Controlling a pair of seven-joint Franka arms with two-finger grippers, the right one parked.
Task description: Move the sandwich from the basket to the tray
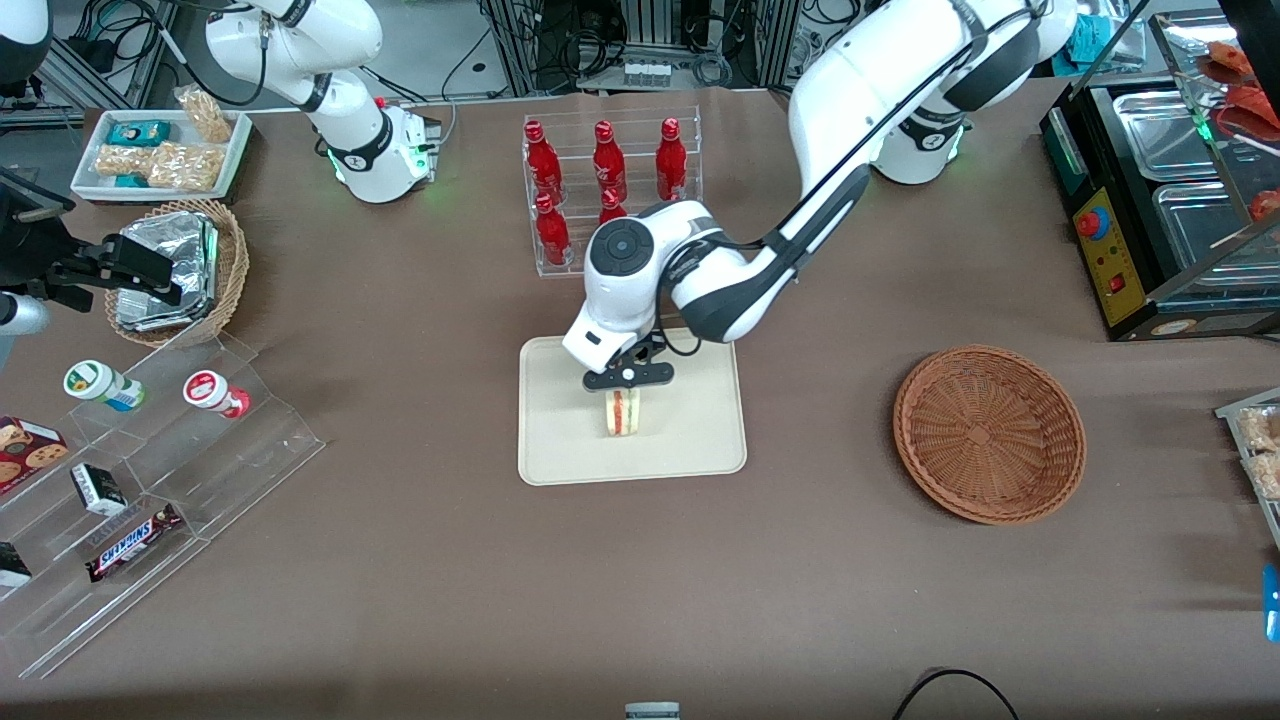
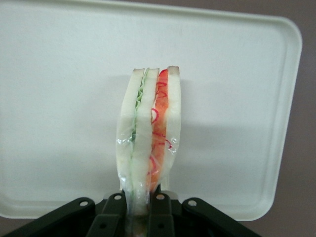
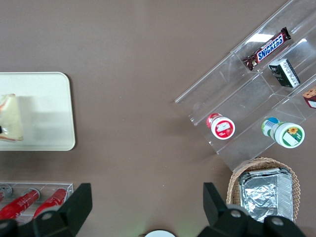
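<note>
Lying nearest the front camera on the table: nothing of the task, only brown cloth. Sitting next, toward the working arm's end: basket (image 1: 989,433), holding nothing, well apart from the tray (image 1: 700,440). Resting mid-table: tray, with sandwich (image 1: 623,413) over its middle, standing on edge, layered side toward the front camera. Hanging directly above sandwich: gripper (image 1: 627,378), wrist pointing down. Pinching the sandwich (image 2: 148,133) at its end between the two fingers (image 2: 113,210), seen from the wrist; fingers pressed against bread on both sides, not spread. Running straight away from the fingers: sandwich's long axis, layers upright, green filling one side, red the other, tray (image 2: 59,98) filling the background. Judging contact with tray: looking at or just above the surface, hard to tell which. Judging progress: carrying done, release not yet done. Calling for next: spreading fingers, then lifting straight up along that axis. Risking: narrow wedge tipping onto its flat face once freed. Standing farther off: rack of red bottles (image 1: 600,190).
</note>
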